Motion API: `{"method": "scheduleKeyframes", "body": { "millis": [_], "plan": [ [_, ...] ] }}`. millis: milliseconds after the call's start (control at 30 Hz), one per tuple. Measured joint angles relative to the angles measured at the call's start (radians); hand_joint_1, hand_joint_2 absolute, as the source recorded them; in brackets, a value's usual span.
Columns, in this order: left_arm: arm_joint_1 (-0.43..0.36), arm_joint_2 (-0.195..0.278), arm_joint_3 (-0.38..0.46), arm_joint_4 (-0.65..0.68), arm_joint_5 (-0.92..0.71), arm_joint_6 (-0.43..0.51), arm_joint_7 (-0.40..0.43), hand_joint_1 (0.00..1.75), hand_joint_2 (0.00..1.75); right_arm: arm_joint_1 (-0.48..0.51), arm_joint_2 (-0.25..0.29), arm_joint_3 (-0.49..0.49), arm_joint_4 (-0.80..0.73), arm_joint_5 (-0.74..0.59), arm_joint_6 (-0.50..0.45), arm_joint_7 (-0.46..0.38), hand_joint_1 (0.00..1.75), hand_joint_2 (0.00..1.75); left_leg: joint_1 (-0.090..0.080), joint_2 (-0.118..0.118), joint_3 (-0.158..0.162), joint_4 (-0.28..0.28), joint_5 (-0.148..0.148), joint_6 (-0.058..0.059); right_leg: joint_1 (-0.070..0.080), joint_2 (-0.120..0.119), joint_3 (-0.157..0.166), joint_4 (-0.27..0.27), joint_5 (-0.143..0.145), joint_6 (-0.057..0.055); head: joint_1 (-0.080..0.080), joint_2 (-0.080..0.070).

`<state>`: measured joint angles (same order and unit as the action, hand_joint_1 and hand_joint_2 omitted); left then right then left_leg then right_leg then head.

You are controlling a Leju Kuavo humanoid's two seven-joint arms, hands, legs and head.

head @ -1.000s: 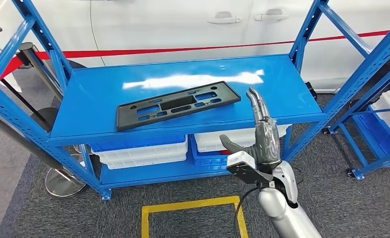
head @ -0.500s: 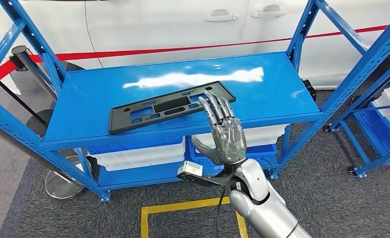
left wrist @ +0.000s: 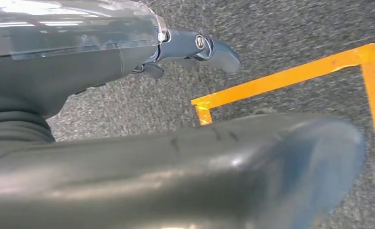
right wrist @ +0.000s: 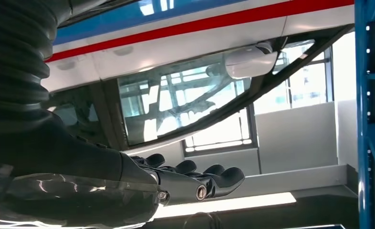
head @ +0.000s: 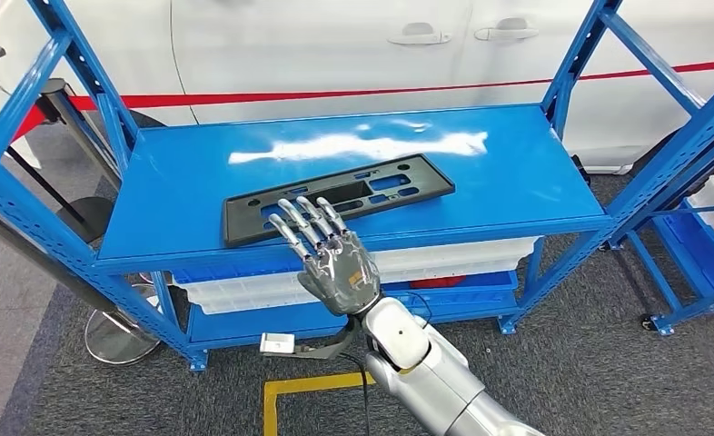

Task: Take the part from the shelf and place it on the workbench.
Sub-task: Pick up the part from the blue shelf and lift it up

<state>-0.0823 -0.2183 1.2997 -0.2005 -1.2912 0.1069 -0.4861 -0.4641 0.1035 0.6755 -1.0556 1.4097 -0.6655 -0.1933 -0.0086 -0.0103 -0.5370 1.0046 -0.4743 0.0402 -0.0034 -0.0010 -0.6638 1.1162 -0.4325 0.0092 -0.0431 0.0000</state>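
Part: flat black plastic panel, long rectangle with several rectangular cutouts, one bigger window near the middle. It lies flat on the blue shelf top deck, skewed, just beyond the right hand's fingertips; fingertips overlap its near edge in the head view, contact cannot be told.

Right hand: released, fingers spread and extended, back of hand up, holding nothing. In the right wrist view the hand shows fingers straight and side by side, pointing toward a white car with a red stripe.

Left hand: hangs over grey carpet with an orange tape corner beyond it. One finger shows partly extended with nothing in it, rest hidden, so whether it is open or clenched cannot be told.

Containers: below the right hand, under the top deck, white plastic bins stacked on the lower deck, with blue bins beside them; something red visible in one of the bins. More white and blue bins on the rack far to the hand's right, contents unclear.

Behind the shelf, beyond the part: the white car, door handles visible. Yellow floor tape near the wrist. No readable writing or labels.
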Motion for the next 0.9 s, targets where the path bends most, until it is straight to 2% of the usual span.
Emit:
{"method": "scheduleKeyframes", "body": {
  "millis": [33, 67, 100, 167, 233, 267, 333, 367, 400, 433, 500, 533, 567, 633, 700, 733, 767, 833, 867, 900],
  "plan": [
    [-0.001, -0.002, 0.002, 0.001, 0.001, -0.003, -0.001, 0.00, 0.00, -0.011, 0.014, 0.002, 0.030, 0.011, -0.005, -0.004, 0.00, 1.75, -0.001, 0.000, 0.003, 0.000, -0.005, -0.004, 0.004, -0.001, 0.025, -0.053, 0.016, -0.008, 0.000, 0.000],
    [-0.001, -0.004, 0.005, 0.002, 0.001, -0.007, -0.003, 0.00, 0.00, -0.022, 0.027, 0.003, 0.058, 0.020, -0.009, -0.006, 0.00, 1.75, -0.001, 0.001, 0.005, 0.000, -0.009, -0.008, 0.009, -0.001, 0.039, -0.084, 0.018, -0.014, 0.000, 0.000],
    [-0.002, -0.006, 0.008, 0.003, 0.001, -0.011, -0.005, 0.00, 0.00, -0.031, 0.038, 0.005, 0.087, 0.028, -0.013, -0.007, 0.00, 1.75, -0.001, 0.002, 0.006, -0.001, -0.012, -0.014, 0.011, -0.001, 0.044, -0.093, 0.010, -0.018, 0.000, 0.000],
    [-0.003, -0.006, 0.011, 0.003, 0.001, -0.018, -0.010, 0.00, 0.00, -0.043, 0.058, 0.007, 0.137, 0.041, -0.019, 0.001, 0.00, 1.75, 0.000, 0.004, 0.013, -0.004, -0.019, -0.024, 0.008, 0.002, 0.056, -0.108, 0.007, -0.022, 0.000, 0.000],
    [-0.004, -0.007, 0.014, 0.002, 0.000, -0.024, -0.014, 0.00, 0.00, -0.054, 0.076, 0.008, 0.176, 0.048, -0.023, 0.011, 0.00, 1.75, 0.002, 0.005, 0.000, 0.037, -0.039, -0.037, -0.002, 0.001, 0.077, -0.125, 0.003, -0.029, -0.001, 0.000],
    [-0.003, -0.006, 0.016, 0.002, 0.000, -0.026, -0.015, 0.00, 0.00, -0.058, 0.083, 0.009, 0.191, 0.049, -0.025, 0.014, 0.00, 1.75, 0.006, 0.005, -0.025, 0.085, -0.058, -0.044, -0.004, 0.000, 0.088, -0.130, -0.001, -0.032, -0.001, 0.000],
    [-0.002, -0.006, 0.021, 0.002, 0.000, -0.029, -0.015, 0.00, 0.00, -0.065, 0.093, 0.011, 0.218, 0.051, -0.026, 0.017, 0.00, 1.75, 0.017, 0.005, -0.108, 0.223, -0.101, -0.058, -0.006, 0.000, 0.104, -0.131, -0.014, -0.034, -0.001, 0.000],
    [0.000, -0.006, 0.022, 0.002, 0.000, -0.029, -0.015, 0.00, 0.00, -0.065, 0.095, 0.012, 0.229, 0.052, -0.027, 0.017, 0.00, 1.75, 0.023, 0.006, -0.145, 0.273, -0.107, -0.065, -0.008, 0.000, 0.112, -0.131, -0.022, -0.032, -0.001, 0.000],
    [0.002, -0.006, 0.023, 0.002, 0.000, -0.028, -0.015, 0.00, 0.00, -0.065, 0.097, 0.012, 0.240, 0.054, -0.027, 0.019, 0.00, 1.75, 0.028, 0.006, -0.168, 0.291, -0.093, -0.072, -0.010, 0.001, 0.122, -0.131, -0.031, -0.029, -0.001, 0.000],
    [0.004, -0.006, 0.024, 0.002, 0.001, -0.028, -0.015, 0.00, 0.00, -0.068, 0.099, 0.012, 0.254, 0.056, -0.027, 0.020, 0.00, 1.75, 0.034, 0.006, -0.167, 0.260, -0.055, -0.078, -0.014, 0.003, 0.135, -0.130, -0.041, -0.024, -0.002, 0.000],
    [0.006, -0.005, 0.026, 0.003, 0.005, -0.028, -0.016, 0.00, 0.00, -0.080, 0.104, 0.012, 0.287, 0.058, -0.027, 0.021, 0.00, 1.75, 0.041, 0.008, -0.125, 0.132, 0.038, -0.089, -0.021, 0.006, 0.160, -0.127, -0.063, -0.010, -0.001, 0.000],
    [0.006, -0.005, 0.027, 0.003, 0.007, -0.027, -0.017, 0.00, 0.00, -0.089, 0.108, 0.012, 0.307, 0.056, -0.027, 0.021, 0.00, 1.75, 0.041, 0.008, -0.101, 0.071, 0.064, -0.088, -0.022, 0.007, 0.169, -0.124, -0.074, -0.001, -0.001, 0.000],
    [0.006, -0.005, 0.028, 0.003, 0.011, -0.026, -0.018, 0.00, 0.00, -0.100, 0.111, 0.011, 0.327, 0.052, -0.027, 0.021, 0.00, 1.75, 0.041, 0.008, -0.087, 0.037, 0.071, -0.082, -0.021, 0.008, 0.174, -0.124, -0.081, 0.008, -0.001, 0.000],
    [0.004, -0.005, 0.031, 0.003, 0.016, -0.023, -0.017, 0.00, 0.00, -0.123, 0.117, 0.010, 0.372, 0.040, -0.029, 0.017, 0.00, 1.75, 0.037, 0.007, -0.076, 0.017, 0.059, -0.059, -0.019, 0.009, 0.180, -0.121, -0.086, 0.023, -0.001, 0.000],
    [0.004, -0.004, 0.034, 0.003, 0.019, -0.021, -0.016, 0.00, 0.00, -0.147, 0.120, 0.006, 0.413, 0.023, -0.030, 0.009, 0.00, 1.75, 0.036, 0.005, -0.067, 0.015, 0.050, -0.040, -0.023, 0.007, 0.175, -0.099, -0.088, 0.031, -0.001, 0.000],
    [0.005, -0.004, 0.036, 0.003, 0.021, -0.019, -0.016, 0.00, 0.00, -0.159, 0.122, 0.004, 0.432, 0.015, -0.031, 0.003, 0.00, 1.75, 0.035, 0.005, -0.061, 0.013, 0.047, -0.032, -0.024, 0.006, 0.158, -0.066, -0.096, 0.033, -0.001, 0.000],
    [0.005, -0.004, 0.037, 0.003, 0.022, -0.017, -0.015, 0.00, 0.00, -0.171, 0.123, 0.003, 0.446, 0.008, -0.031, -0.003, 0.00, 1.75, 0.034, 0.004, -0.055, 0.011, 0.043, -0.026, -0.024, 0.005, 0.127, -0.015, -0.112, 0.033, -0.001, 0.000],
    [0.005, -0.004, 0.042, 0.003, 0.027, -0.013, -0.015, 0.00, 0.00, -0.192, 0.126, 0.001, 0.486, -0.001, -0.032, -0.006, 0.00, 1.75, 0.030, 0.004, -0.045, 0.011, 0.034, -0.016, -0.021, 0.005, 0.034, 0.120, -0.162, 0.034, -0.001, 0.000],
    [0.005, -0.004, 0.044, 0.003, 0.028, -0.012, -0.015, 0.00, 0.00, -0.198, 0.127, 0.001, 0.503, 0.001, -0.032, 0.003, 0.00, 1.75, 0.028, 0.003, -0.040, 0.011, 0.029, -0.013, -0.019, 0.005, -0.009, 0.173, -0.178, 0.033, -0.001, 0.000],
    [0.006, -0.004, 0.046, 0.003, 0.029, -0.013, -0.015, 0.00, 0.00, -0.200, 0.127, 0.000, 0.522, 0.008, -0.032, 0.020, 0.00, 1.75, 0.025, 0.002, -0.032, 0.011, 0.023, -0.011, -0.017, 0.005, -0.041, 0.198, -0.177, 0.030, -0.001, 0.000]
  ]
}}
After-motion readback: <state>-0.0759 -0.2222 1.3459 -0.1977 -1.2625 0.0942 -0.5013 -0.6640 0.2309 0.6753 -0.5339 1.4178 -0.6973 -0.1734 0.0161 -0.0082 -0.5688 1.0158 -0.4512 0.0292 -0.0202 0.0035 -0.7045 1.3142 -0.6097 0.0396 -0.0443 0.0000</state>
